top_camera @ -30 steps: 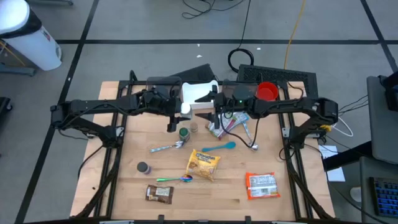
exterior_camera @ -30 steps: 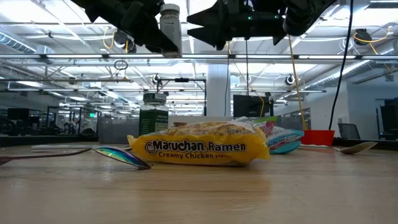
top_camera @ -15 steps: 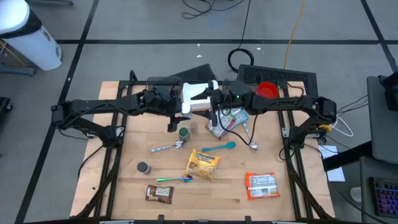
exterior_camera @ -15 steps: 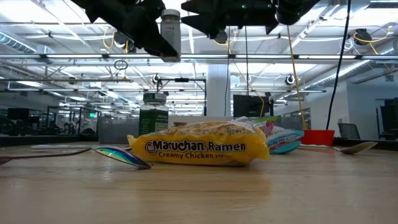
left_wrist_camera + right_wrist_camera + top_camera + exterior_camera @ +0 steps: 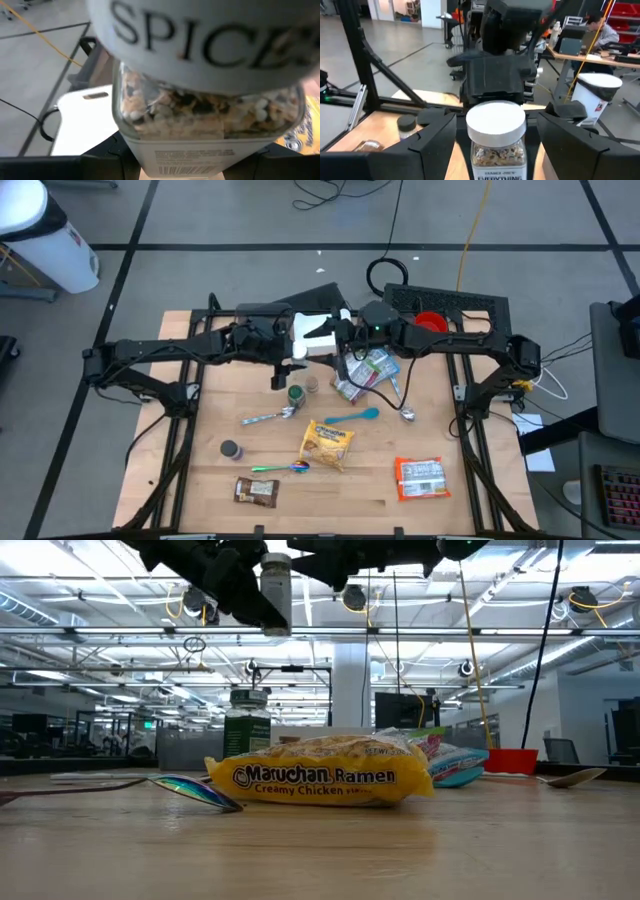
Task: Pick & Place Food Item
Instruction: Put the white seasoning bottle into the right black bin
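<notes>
The spice jar [image 5: 496, 134] is hanging upright in mid-air above the table's [image 5: 200, 480] far side, because the left gripper [image 5: 283, 352] is clamping its body; the right gripper [image 5: 495, 125] is straddling its white-lidded top, fingers apart, apparently lining up for a handover

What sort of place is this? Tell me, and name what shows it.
Probably a robotics lab in an open industrial hall. A wooden table stands on a grey floor marked with tape, cables run across that floor, and the low view shows ceiling trusses and desks with monitors behind.
</notes>
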